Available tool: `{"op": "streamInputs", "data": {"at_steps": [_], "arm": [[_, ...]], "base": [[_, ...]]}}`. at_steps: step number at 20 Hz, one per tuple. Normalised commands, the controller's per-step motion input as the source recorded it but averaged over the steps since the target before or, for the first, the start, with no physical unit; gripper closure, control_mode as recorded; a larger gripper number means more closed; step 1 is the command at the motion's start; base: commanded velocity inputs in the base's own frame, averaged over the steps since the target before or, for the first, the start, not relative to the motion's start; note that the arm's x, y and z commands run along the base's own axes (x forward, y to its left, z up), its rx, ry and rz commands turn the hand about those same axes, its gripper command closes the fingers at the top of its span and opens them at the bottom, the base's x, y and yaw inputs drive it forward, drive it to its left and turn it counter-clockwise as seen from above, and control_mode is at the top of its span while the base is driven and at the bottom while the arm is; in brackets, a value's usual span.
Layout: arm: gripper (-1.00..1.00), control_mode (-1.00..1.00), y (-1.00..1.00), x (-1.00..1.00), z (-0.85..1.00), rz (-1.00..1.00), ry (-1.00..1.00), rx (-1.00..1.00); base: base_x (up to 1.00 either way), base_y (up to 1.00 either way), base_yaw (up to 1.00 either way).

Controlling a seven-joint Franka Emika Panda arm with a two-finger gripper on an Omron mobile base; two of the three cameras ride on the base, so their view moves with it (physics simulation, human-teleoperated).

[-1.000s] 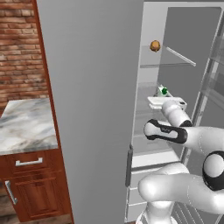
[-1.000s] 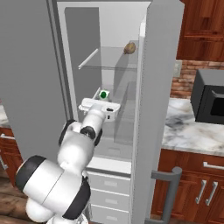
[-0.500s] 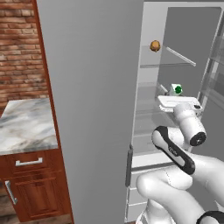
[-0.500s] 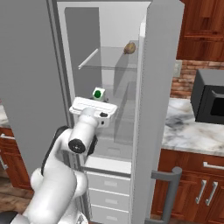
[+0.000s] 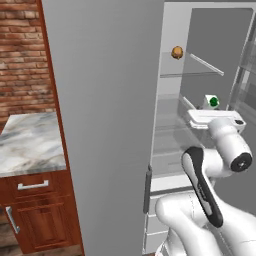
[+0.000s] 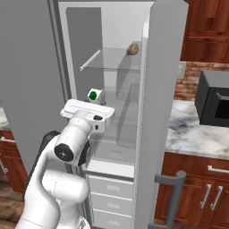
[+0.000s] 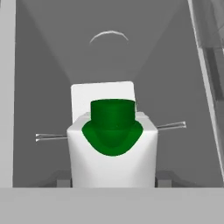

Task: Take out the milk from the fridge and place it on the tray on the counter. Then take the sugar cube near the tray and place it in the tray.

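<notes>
The milk (image 5: 212, 102) (image 6: 94, 95) is a small white carton with a green cap, held just above the fridge's middle glass shelf. My gripper (image 5: 212, 113) (image 6: 91, 104) (image 7: 113, 179) is shut on its lower sides. In the hand view the milk (image 7: 113, 148) stands upright between the two fingertips (image 7: 64, 180). The fridge (image 5: 100, 125) (image 6: 161, 112) is open, with its grey right door swung out. The tray and the sugar cube are out of view.
A small brown-orange ball (image 5: 177, 52) (image 6: 132, 48) lies on the upper glass shelf. White drawers (image 6: 112, 197) sit below the shelves. A marble-topped cabinet (image 5: 30, 145) stands left of the fridge. A marble counter (image 6: 197, 134) with a black microwave (image 6: 214, 105) lies to the right.
The hand has drawn back toward the base with the milk in its grip. The arm's elbow has folded lower. The ball has stayed put.
</notes>
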Motion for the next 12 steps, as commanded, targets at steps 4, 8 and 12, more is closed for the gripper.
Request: {"op": "streamInputs", "data": {"at_steps": [4, 8, 12], "arm": [[1.00, -1.00, 0.04, -0.11, 0.07, 0.00, 0.48, -0.06], [1.00, -1.00, 0.19, -0.16, -0.25, 0.08, 0.40, -0.06], [1.00, -1.00, 0.20, -0.07, -0.05, 0.12, 0.42, -0.10]], "base": [[0.00, 0.00, 0.00], [0.00, 0.00, 0.00], [0.00, 0.00, 0.00]]}}
